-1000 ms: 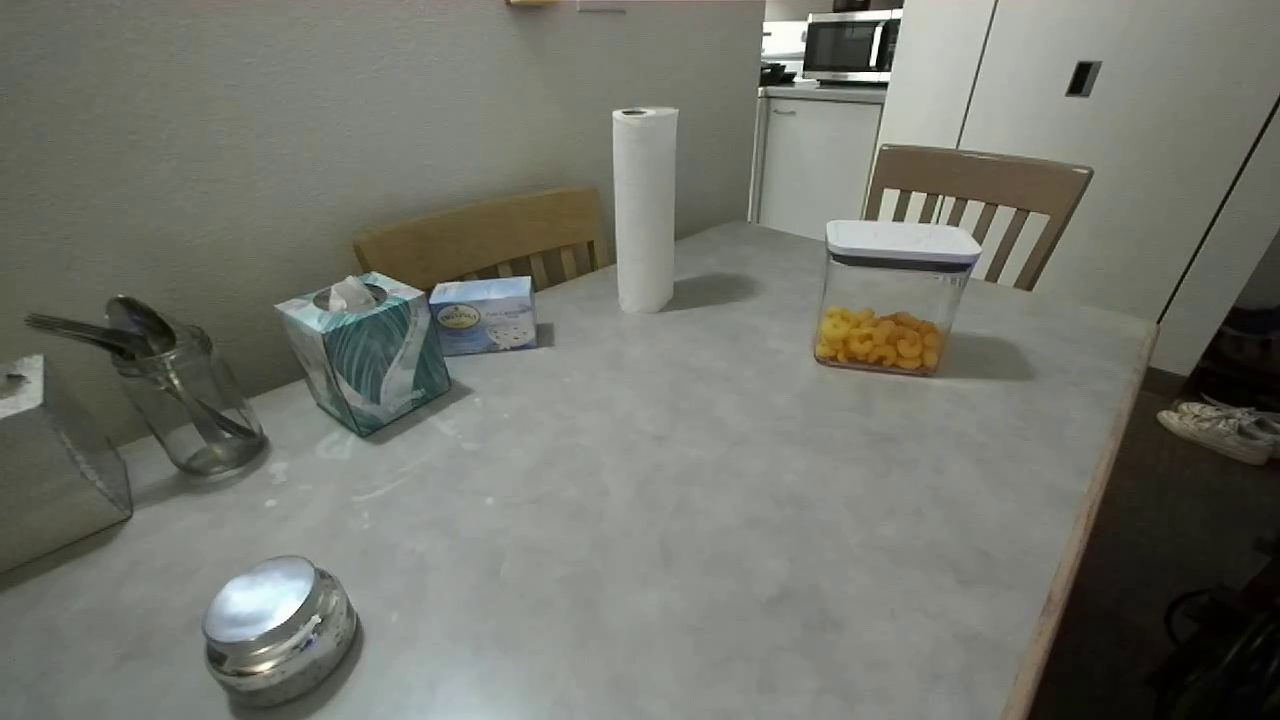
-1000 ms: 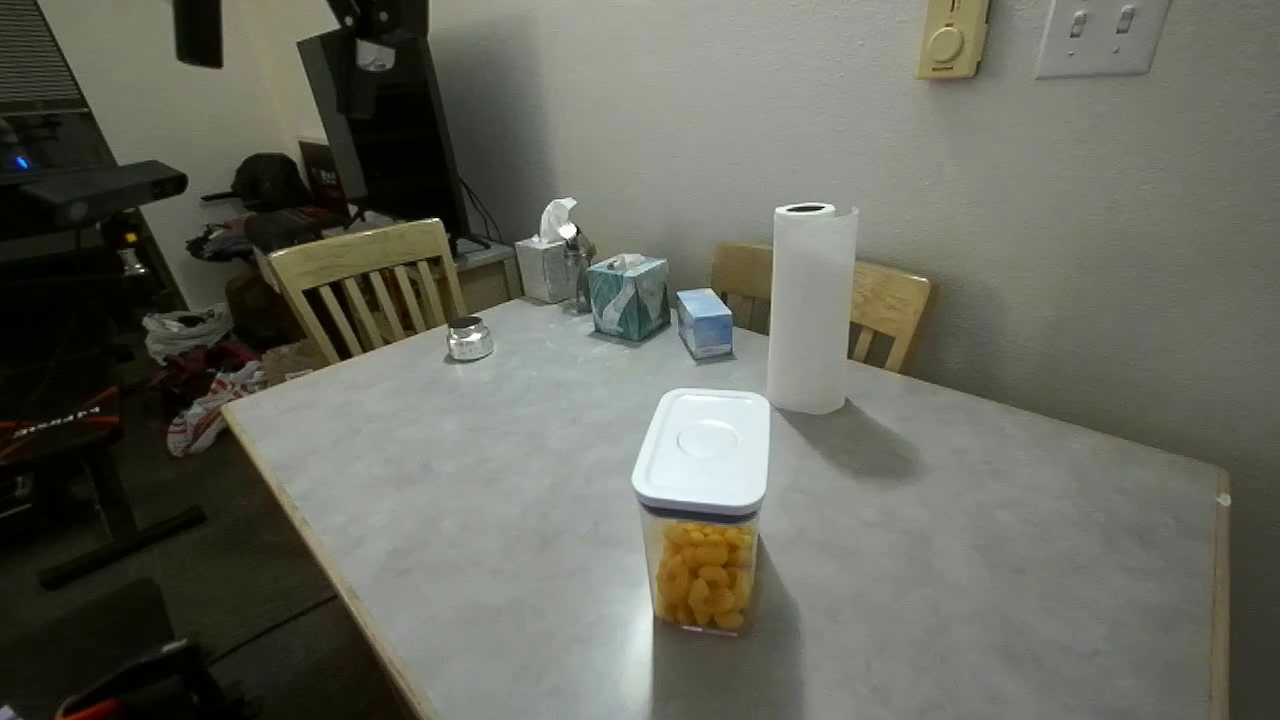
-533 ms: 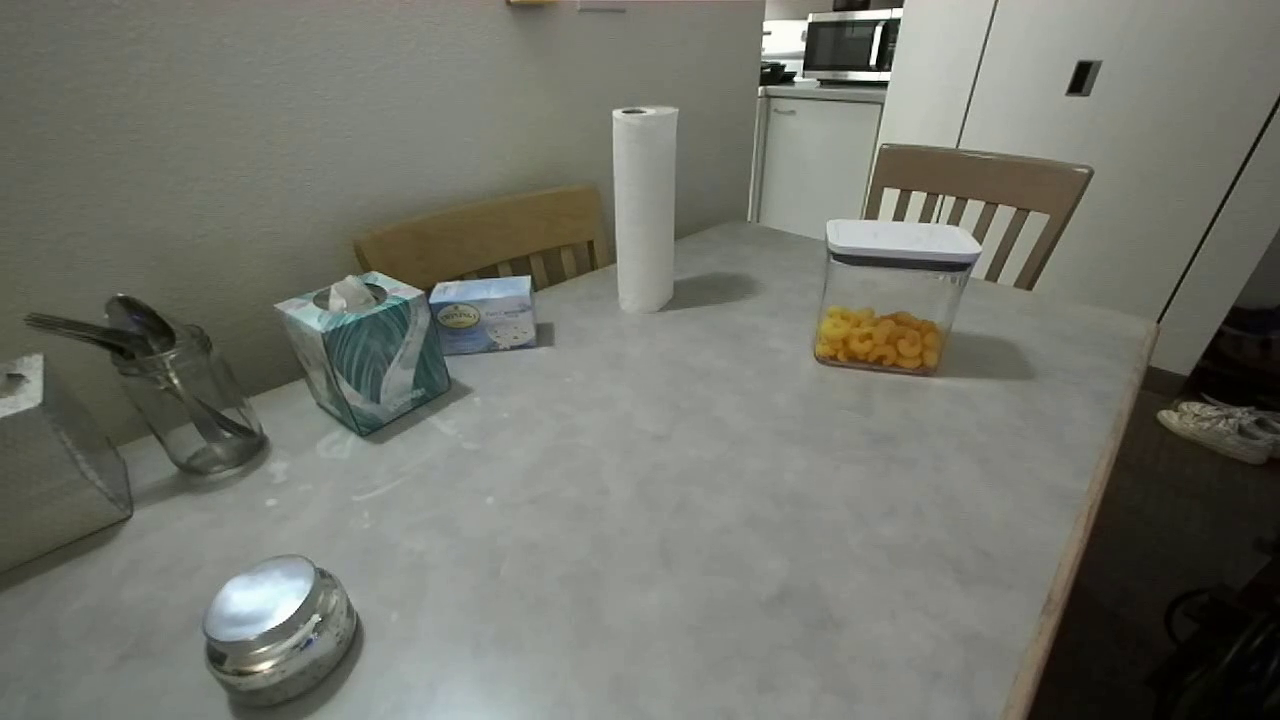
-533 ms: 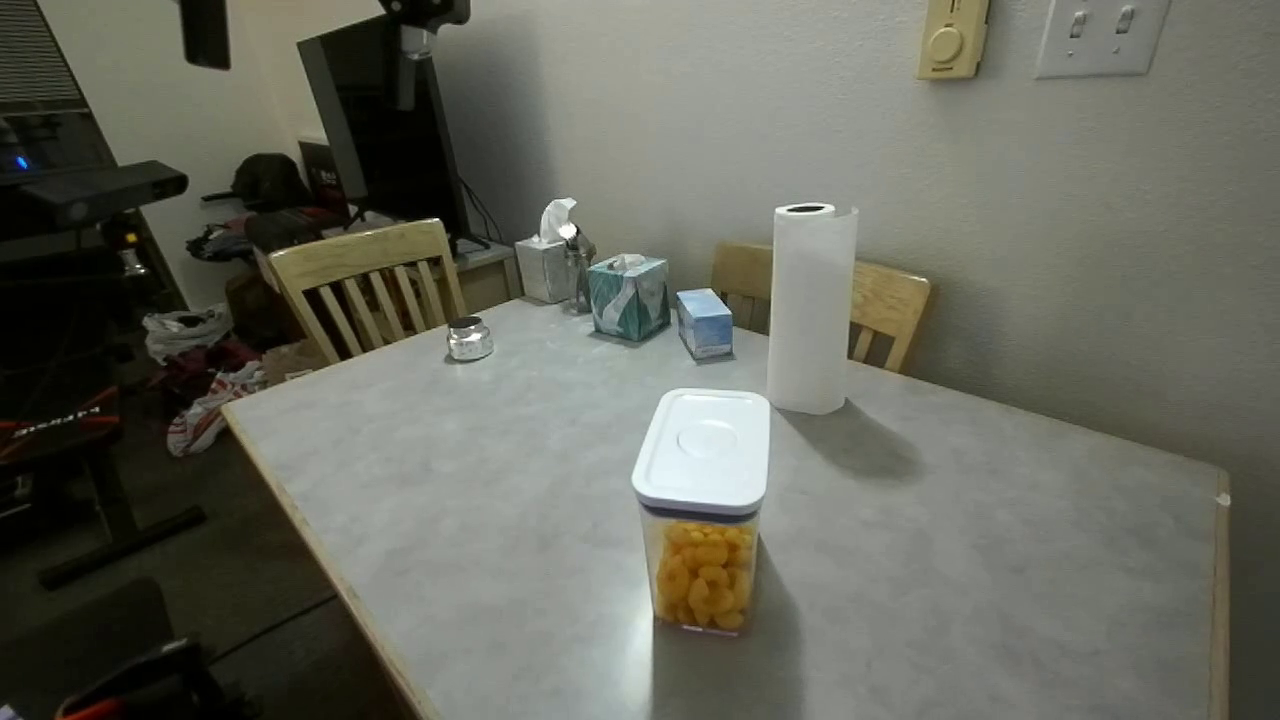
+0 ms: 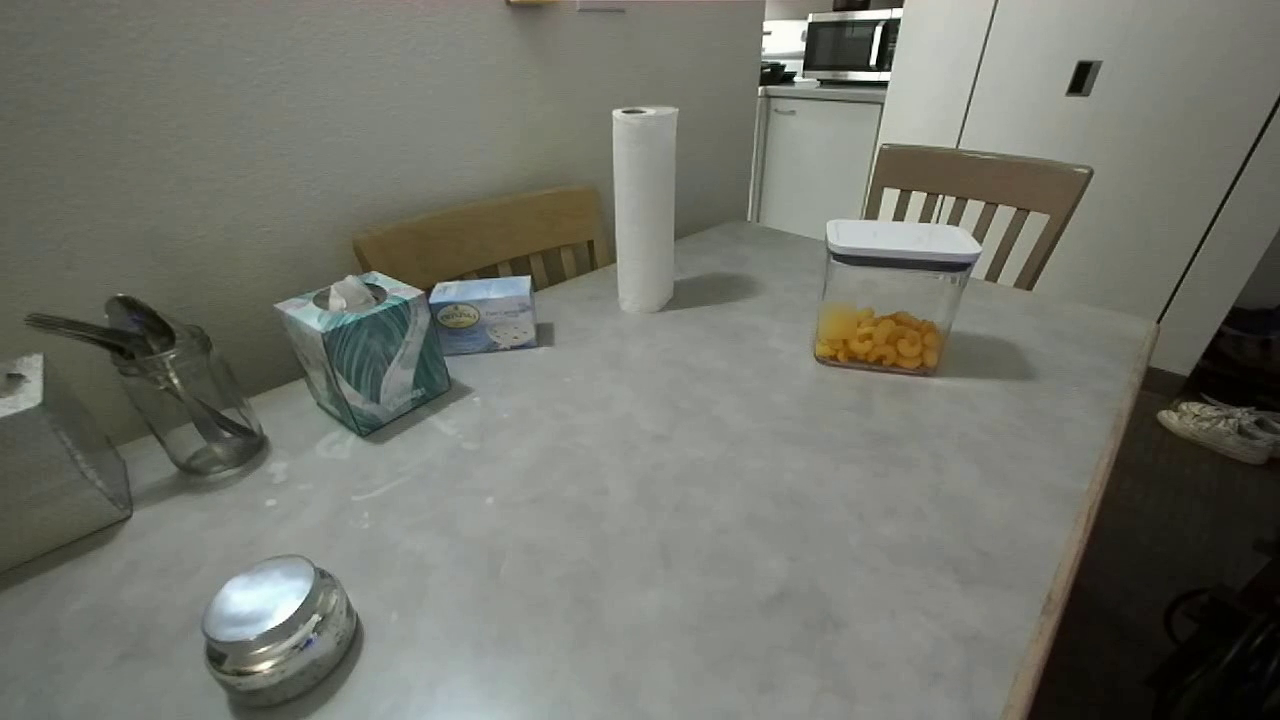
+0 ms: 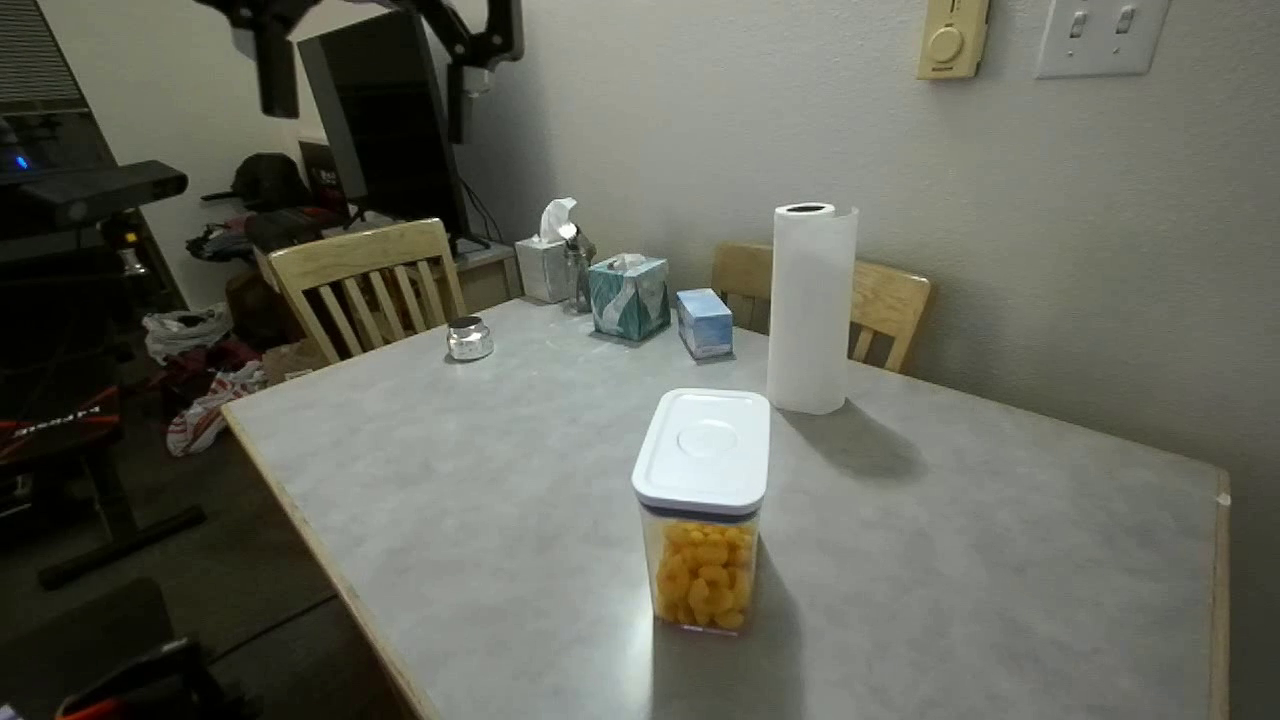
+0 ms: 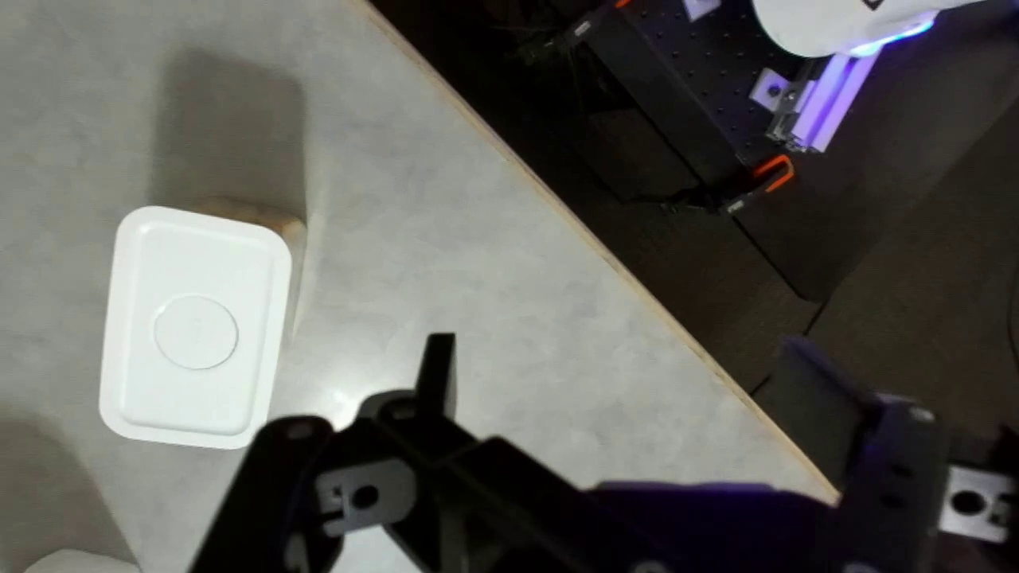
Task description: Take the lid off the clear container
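White lid [image 6: 706, 450] seated on the clear container [image 6: 703, 575], blue box [image 5: 485, 316] (labelled "Twinings"), jaws spread wide

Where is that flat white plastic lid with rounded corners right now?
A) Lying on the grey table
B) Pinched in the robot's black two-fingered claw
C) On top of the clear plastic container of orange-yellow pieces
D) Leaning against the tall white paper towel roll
C: in both exterior views the white lid caps the clear container, while the gripper hangs open, apart from it.
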`<state>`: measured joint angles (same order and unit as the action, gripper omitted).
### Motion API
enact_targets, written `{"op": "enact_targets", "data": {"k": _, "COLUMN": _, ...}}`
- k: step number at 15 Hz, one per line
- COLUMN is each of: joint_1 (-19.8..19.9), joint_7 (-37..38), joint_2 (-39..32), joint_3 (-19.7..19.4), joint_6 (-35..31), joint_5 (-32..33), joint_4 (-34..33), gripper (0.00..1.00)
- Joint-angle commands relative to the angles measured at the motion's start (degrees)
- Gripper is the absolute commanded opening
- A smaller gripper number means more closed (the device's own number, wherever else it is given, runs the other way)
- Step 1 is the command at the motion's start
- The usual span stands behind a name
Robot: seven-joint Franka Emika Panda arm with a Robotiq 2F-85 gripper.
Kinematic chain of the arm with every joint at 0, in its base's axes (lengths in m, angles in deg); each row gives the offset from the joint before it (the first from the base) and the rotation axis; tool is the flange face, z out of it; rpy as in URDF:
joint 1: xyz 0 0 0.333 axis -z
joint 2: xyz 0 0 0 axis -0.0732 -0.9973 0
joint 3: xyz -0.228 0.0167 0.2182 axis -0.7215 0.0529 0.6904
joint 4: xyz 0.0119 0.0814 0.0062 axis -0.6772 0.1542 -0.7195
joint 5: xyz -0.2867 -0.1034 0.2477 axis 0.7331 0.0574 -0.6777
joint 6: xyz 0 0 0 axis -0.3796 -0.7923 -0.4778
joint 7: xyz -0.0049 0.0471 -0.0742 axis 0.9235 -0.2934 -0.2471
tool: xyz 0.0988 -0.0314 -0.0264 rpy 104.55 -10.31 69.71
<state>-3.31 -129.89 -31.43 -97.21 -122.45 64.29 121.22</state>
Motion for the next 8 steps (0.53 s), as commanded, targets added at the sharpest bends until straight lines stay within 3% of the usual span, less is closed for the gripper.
{"op": "enact_targets", "data": {"k": 1, "joint_1": 1.57, "joint_7": -3.64, "joint_2": -4.16, "joint_3": 0.58, "joint_6": -6.79, "joint_5": 4.12, "joint_4": 0.13, "gripper": 1.00}}
{"op": "enact_targets", "data": {"k": 8, "joint_1": 3.91, "joint_7": -0.61, "joint_2": -10.76, "joint_3": 0.46, "joint_6": -20.08, "joint_5": 3.10, "joint_4": -0.64, "gripper": 1.00}}
